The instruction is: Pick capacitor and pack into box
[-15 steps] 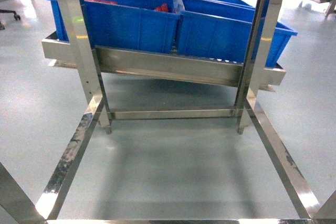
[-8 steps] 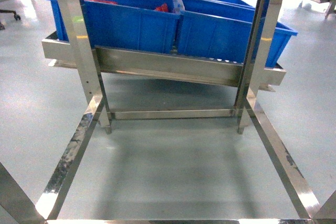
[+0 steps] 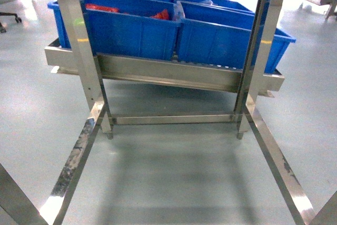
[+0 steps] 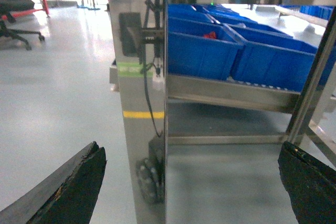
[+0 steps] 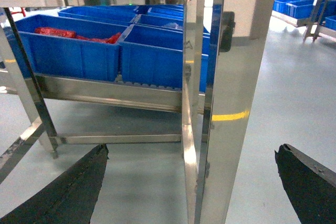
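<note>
The capacitor and the box are out of view in all three views. My left gripper (image 4: 191, 150) is open, its two dark fingers (image 4: 73, 187) wide apart and empty, facing a steel upright of the rack (image 4: 137, 77) low above the floor. My right gripper (image 5: 191, 150) is also open and empty, with another steel upright (image 5: 231, 103) straight ahead between its fingers (image 5: 307, 182). Neither gripper shows in the head view.
A steel rack shelf (image 3: 163, 72) carries several large blue bins (image 3: 131, 32). Red-orange items (image 3: 102, 8) lie in the left bin, too small to make out. Steel posts (image 3: 84, 51) and floor rails (image 3: 73, 167) frame the grey floor in front.
The head view has shifted a little: the rack and bins sit slightly lower in frame and more of the bins' insides shows.
</note>
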{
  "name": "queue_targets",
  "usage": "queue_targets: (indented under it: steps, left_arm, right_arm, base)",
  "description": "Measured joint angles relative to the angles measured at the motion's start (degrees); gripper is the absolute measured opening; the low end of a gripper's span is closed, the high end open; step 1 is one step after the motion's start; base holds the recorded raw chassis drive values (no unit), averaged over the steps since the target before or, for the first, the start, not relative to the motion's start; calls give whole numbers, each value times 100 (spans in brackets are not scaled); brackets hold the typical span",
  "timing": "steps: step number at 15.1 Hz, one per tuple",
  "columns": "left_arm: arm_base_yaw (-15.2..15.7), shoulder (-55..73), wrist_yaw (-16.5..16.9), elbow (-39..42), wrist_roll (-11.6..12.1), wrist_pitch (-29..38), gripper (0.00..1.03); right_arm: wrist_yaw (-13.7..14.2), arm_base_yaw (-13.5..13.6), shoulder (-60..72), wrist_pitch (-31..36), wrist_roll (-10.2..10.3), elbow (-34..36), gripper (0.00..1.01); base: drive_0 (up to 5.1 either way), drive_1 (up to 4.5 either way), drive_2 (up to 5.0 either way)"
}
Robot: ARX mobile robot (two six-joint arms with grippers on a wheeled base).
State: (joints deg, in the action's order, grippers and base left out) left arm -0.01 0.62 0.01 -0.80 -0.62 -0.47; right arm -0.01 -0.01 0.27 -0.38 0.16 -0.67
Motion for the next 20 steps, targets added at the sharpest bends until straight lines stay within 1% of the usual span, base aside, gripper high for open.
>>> queue_targets:
  steps: [20]
  left_arm:
    - [0, 0, -2, 0, 4, 22, 98]
  right_arm:
    - [0, 0, 0, 13, -2, 0, 98]
  base:
    - [0, 0, 0]
